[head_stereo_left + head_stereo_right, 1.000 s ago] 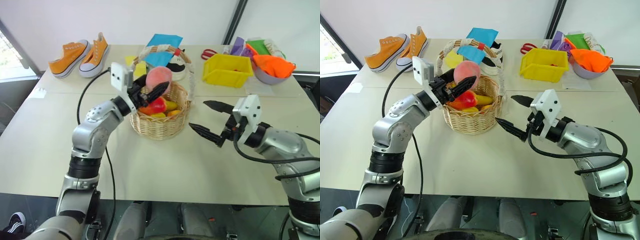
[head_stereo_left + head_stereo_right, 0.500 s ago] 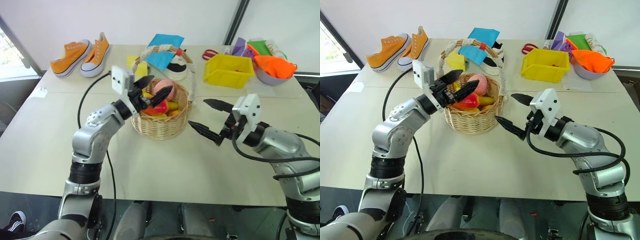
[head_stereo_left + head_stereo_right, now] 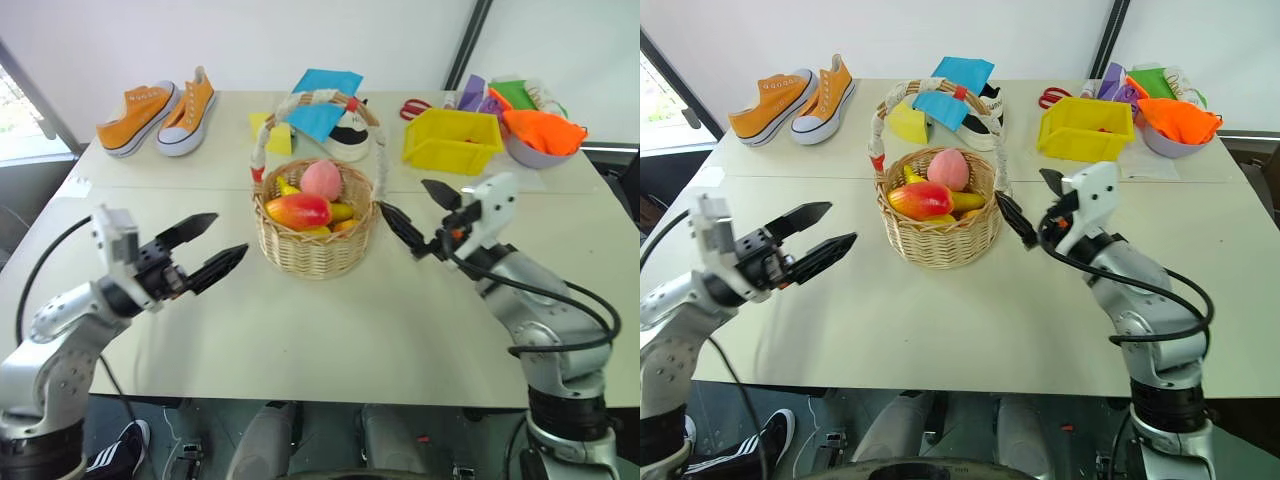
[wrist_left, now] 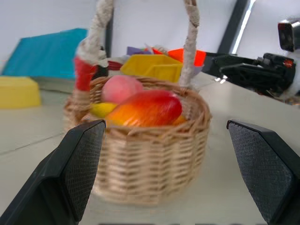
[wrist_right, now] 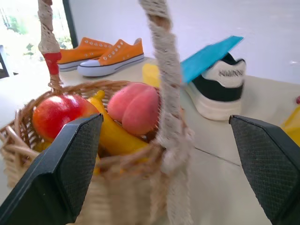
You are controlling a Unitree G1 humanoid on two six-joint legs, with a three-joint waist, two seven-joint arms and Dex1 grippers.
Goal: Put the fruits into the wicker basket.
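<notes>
Left gripper (image 3: 207, 245) wide open, empty, well left of the wicker basket (image 3: 316, 247), over the table (image 3: 350, 330). Right gripper (image 3: 413, 213) wide open, empty, just right of the basket. Mango (image 3: 299, 210) and peach (image 3: 322, 180) lie inside the basket on bananas (image 3: 343, 212). Yellow bin (image 3: 453, 141) and orange sneakers (image 3: 160, 113) beyond the basket.

Soft, even daylight is washing over my bench (image 3: 330, 330), coming brightest from the window at my far left. Shadows are lying faint and short. In my left wrist view the wicker basket (image 4: 140, 154) is blurring, and my own fingers (image 4: 70, 173) are looming sharp.
</notes>
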